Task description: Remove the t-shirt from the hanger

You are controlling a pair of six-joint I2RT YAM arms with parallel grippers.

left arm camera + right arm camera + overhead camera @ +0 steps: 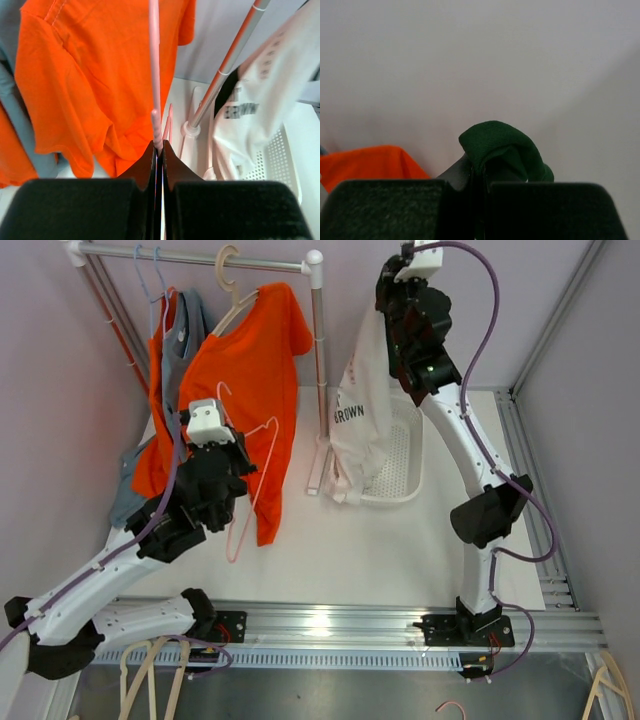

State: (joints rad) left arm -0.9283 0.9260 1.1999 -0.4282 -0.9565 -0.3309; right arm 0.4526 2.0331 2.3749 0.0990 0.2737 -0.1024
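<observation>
My left gripper (237, 453) is shut on a bare pink hanger (263, 468) and holds it in front of the clothes rack. In the left wrist view the hanger's wire (154, 65) runs straight up from the closed fingertips (158, 148). My right gripper (398, 292) is raised high at the back and is shut on the white t-shirt (361, 410), which hangs down over the basket. In the right wrist view the shirt's dark green collar (501, 143) is pinched between the jaws (482, 169). The white t-shirt also shows in the left wrist view (260, 100).
An orange t-shirt (250, 370) on a wooden hanger and a grey shirt (186, 326) hang on the rack (200, 257). A white perforated basket (401, 458) stands right of the rack's post (319, 370). Spare hangers (150, 680) lie below the near rail.
</observation>
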